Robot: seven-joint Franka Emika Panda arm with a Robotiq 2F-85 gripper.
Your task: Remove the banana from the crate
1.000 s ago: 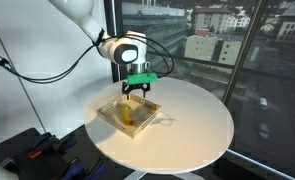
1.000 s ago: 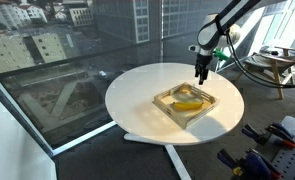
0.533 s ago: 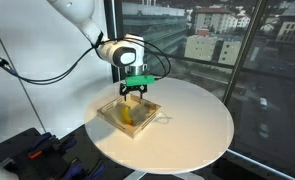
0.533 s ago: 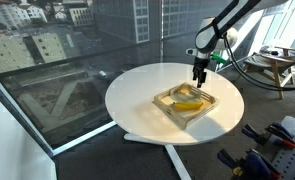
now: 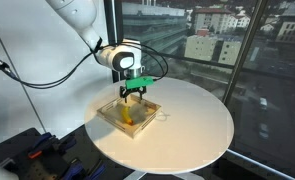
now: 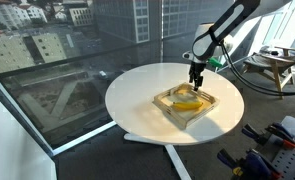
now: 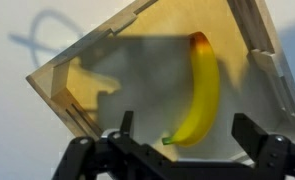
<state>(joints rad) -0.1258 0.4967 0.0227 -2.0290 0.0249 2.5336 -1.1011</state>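
Light wood fills the wrist view. From the left comes a strip of pale table point(image 7: 12, 60), then the crate point(image 7: 137, 80) turned corner-on with its bare base in shadow. Right of the middle the banana point(image 7: 197, 95) lies flat on that base, dark tip away from the camera and stem end towards it, with the crate's right wall beyond.

Along the bottom edge the gripper point(image 7: 187, 125) stands fully spread and has hold of nothing. Its fingers point(image 7: 125, 122) sit either side of the banana's near end, above it and not touching as far as I can tell.

In both exterior views the crate point(image 5: 109, 110) point(image 6: 165, 97) rests on the round white table point(image 5: 192, 115) point(image 6: 137, 100), with the banana point(image 5: 127, 117) point(image 6: 190, 103) still inside.

Over the last second the gripper point(image 5: 134, 94) point(image 6: 196, 82) has slid slightly sideways and dropped a little. Crate and banana have not shifted. I judge the approach to be nearly lined up, with the descent and the grasp still to come, so the removal itself has not begun.

No brand, label or writing can be read on the crate, the banana or the arm; a green part near the wrist bears no legible mark
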